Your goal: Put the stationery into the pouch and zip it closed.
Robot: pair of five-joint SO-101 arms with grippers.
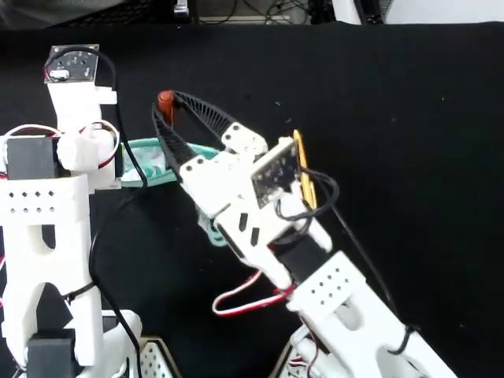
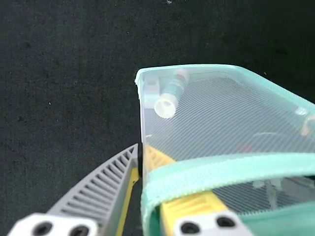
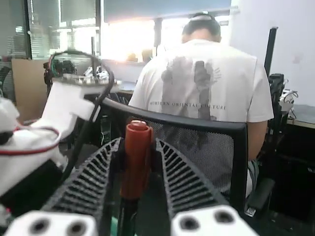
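pinching a red-brown pen (image 3: 136, 162) between its black ribbed fingers (image 3: 93, 182), the right gripper (image 3: 138, 147) holds it upright in its own wrist view, the rounded end poking past the fingertips. from the high view the pen sits just beyond the far edge of the teal mesh pouch (image 1: 148, 167), not inside it. the left gripper (image 2: 141, 153) has its grey finger (image 2: 98, 191) outside the pouch's end wall and its yellow finger (image 2: 189, 206) inside, squeezed together on that wall. a clear-capped tube (image 2: 168, 98) lies within the pouch, which is held up off the black table (image 1: 394, 118).
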